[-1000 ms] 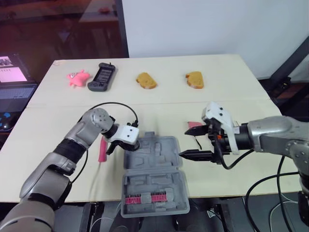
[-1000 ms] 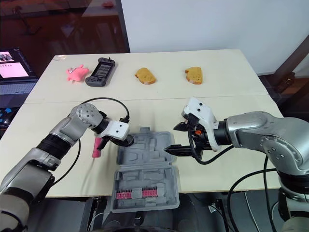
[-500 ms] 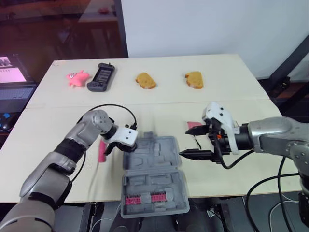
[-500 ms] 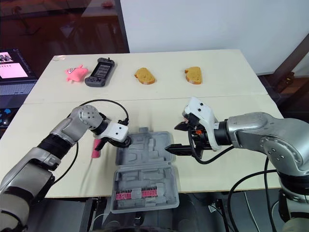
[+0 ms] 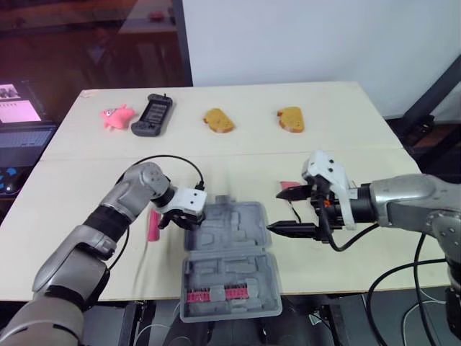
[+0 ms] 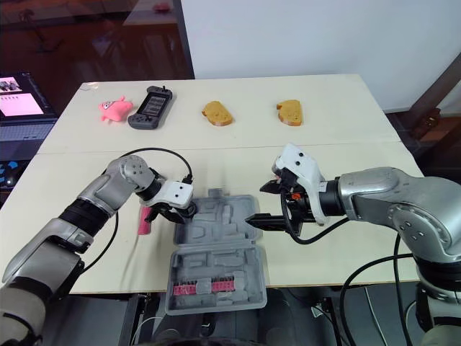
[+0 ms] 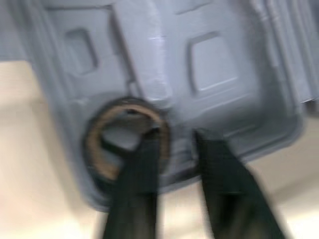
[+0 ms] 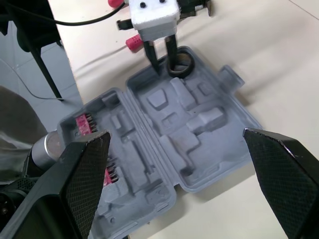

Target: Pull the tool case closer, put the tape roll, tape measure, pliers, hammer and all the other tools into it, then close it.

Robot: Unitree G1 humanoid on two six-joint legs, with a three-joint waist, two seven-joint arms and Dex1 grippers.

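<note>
So the gray tool case (image 5: 238, 241) is lying open at the bottom middle of the head view, near the front edge of the table (image 5: 346, 144), with its hinge running left to right. The left claw (image 7: 175, 135) is down at the case's upper-left corner, right on the tape roll (image 7: 93, 147), which sits in the round pocket there. One finger pokes inside the ring and the other is outside it. There's a strip of gray case showing between the roll's wall and that outer finger, so it looks let go, not pinching.

The right claw (image 5: 285, 211) hangs just off the case's right edge, centre-right of the frame, fingers spread wide with nothing in them. Something red (image 5: 291, 185) peeks out on the table behind it, too hidden to say what it is. A red handle (image 5: 153, 225) lies on the table just left of the case, beside the left wrist. There's a row of red bits (image 5: 212, 295) in the half of the case nearest the bottom. Along the top of the frame: pink toy (image 5: 115, 115), black handheld gadget (image 5: 151, 115), two bread slices (image 5: 217, 120).
</note>
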